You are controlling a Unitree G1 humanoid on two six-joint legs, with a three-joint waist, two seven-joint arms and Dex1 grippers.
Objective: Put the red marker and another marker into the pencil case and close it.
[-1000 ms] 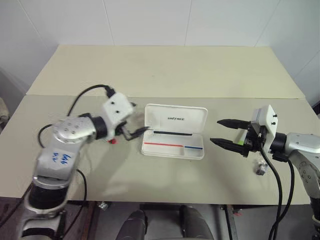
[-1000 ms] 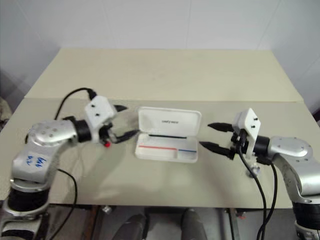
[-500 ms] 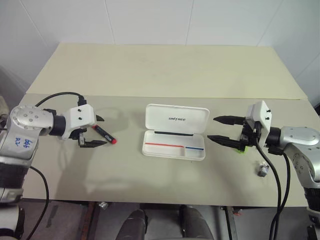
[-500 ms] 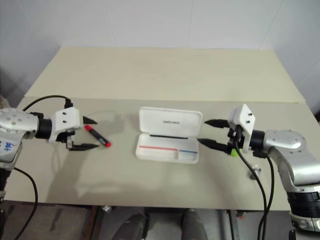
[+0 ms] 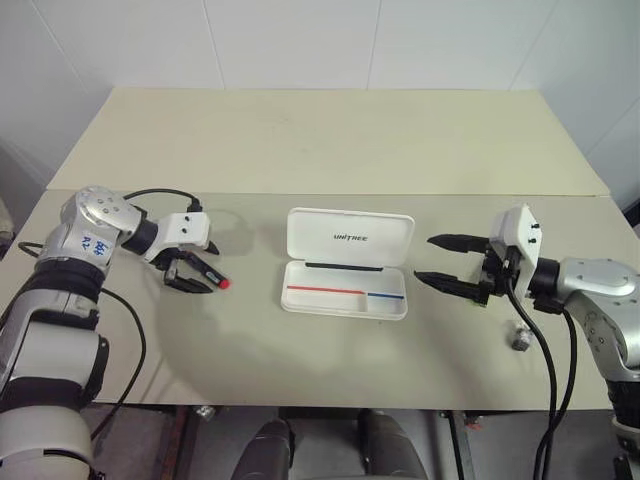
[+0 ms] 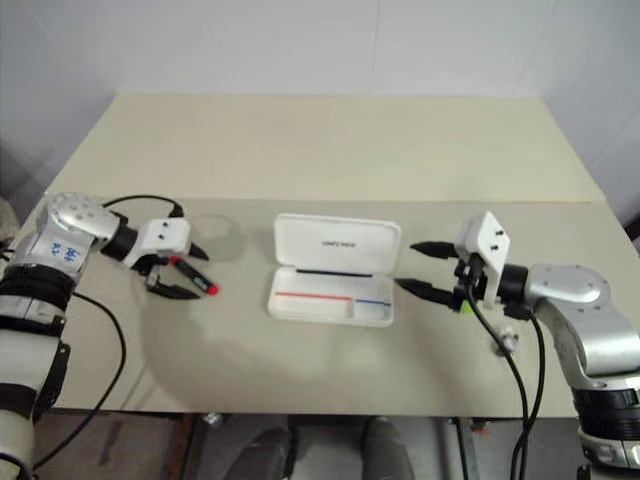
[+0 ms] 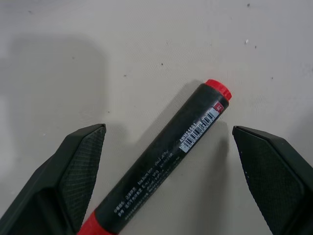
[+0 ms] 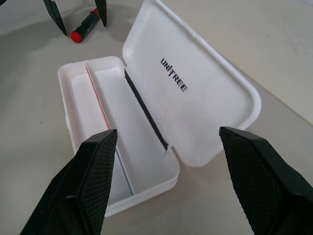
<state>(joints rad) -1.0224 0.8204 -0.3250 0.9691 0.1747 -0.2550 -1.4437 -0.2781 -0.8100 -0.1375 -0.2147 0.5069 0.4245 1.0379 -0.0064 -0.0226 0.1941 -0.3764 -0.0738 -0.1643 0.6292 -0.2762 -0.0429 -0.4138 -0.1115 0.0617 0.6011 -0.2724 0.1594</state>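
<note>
The red marker [image 7: 181, 152], black-bodied with red ends, lies flat on the table to the left of the pencil case [image 5: 345, 302]. My left gripper [image 5: 206, 270] is lowered over it and open, one finger on each side of the marker, neither touching it. The white case lies open with its lid [image 8: 195, 98] tilted back and nothing in its tray. To the right of the case my right gripper [image 5: 425, 258] hovers open and empty, pointing at the case. A bit of the yellow-green marker [image 6: 464, 306] peeks out on the table below that hand.
A small grey metal bit [image 5: 519, 340] lies near the table's front right. A seam [image 5: 330, 194] runs across the tabletop behind the case, with bare surface beyond it. The table's front edge is close in front of the case.
My left gripper has swung from the case's left edge out to the left and tipped down, so its fingers now straddle the red marker. The right gripper has stayed put.
</note>
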